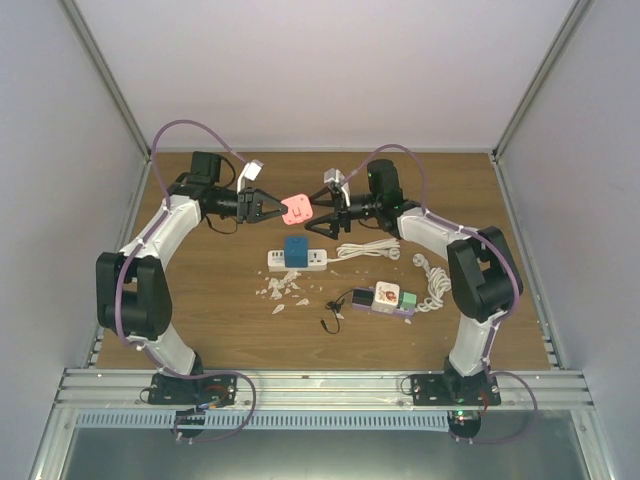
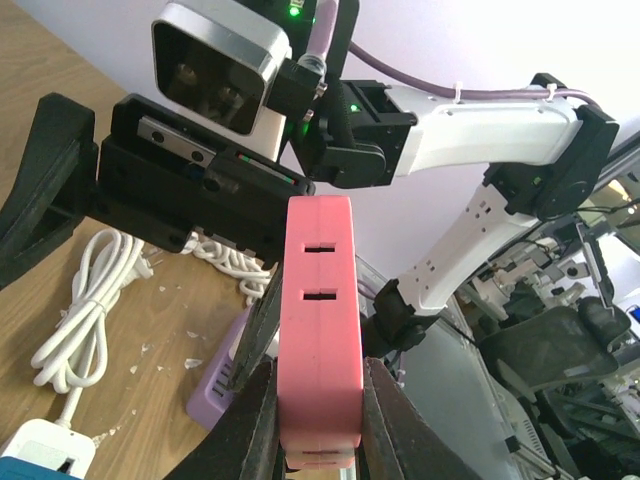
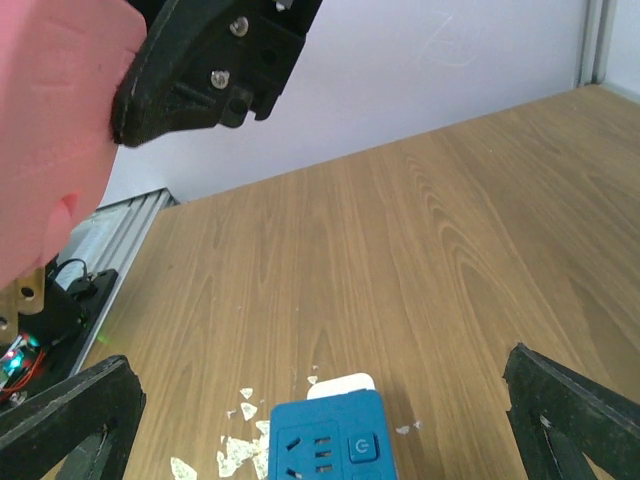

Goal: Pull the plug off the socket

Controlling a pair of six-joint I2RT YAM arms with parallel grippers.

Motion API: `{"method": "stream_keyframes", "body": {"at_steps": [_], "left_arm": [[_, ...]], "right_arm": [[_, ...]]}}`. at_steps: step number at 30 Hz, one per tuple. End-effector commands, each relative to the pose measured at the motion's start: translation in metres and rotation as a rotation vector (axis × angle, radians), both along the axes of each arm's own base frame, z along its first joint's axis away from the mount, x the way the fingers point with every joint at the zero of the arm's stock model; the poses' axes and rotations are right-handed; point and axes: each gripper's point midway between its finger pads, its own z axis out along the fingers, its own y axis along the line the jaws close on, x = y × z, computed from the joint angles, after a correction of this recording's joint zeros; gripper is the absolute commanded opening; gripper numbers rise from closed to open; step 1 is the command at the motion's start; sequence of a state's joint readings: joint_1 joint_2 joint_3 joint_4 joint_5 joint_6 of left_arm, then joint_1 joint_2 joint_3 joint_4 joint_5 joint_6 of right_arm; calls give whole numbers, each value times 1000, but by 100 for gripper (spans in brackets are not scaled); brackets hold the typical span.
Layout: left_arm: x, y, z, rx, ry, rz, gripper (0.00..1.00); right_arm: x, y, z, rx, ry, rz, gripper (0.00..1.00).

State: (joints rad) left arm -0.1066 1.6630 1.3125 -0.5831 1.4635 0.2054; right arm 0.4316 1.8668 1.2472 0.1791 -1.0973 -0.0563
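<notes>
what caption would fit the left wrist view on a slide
Left gripper clamped on the pink socket adapter, the right gripper open just beyond it.

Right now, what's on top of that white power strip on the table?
A blue socket block with a power button stands on the white power strip. The strip's face beneath it is covered.

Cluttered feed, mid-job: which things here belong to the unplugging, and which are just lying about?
In the job: pink socket block, clamped in the left gripper; right gripper, open beside it.
Lying about: white power strip with blue adapter; white cable; purple strip; white scraps.
</notes>
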Motion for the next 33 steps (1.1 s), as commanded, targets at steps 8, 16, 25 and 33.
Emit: {"method": "stream_keyframes", "body": {"at_steps": [8,16,25,33], "left_arm": [[-6,0,26,-19,-68,7,0],[-1,0,20,4,-65,34,0],[5,-5,16,19,-67,32,0],[-2,-14,16,26,-91,5,0]], "right_arm": [[-5,16,34,91,-58,4,100],[-16,13,52,119,-96,15,100],[-21,8,69,133,-143,-6,100],[-5,3,71,113,-132,-96,99]]}}
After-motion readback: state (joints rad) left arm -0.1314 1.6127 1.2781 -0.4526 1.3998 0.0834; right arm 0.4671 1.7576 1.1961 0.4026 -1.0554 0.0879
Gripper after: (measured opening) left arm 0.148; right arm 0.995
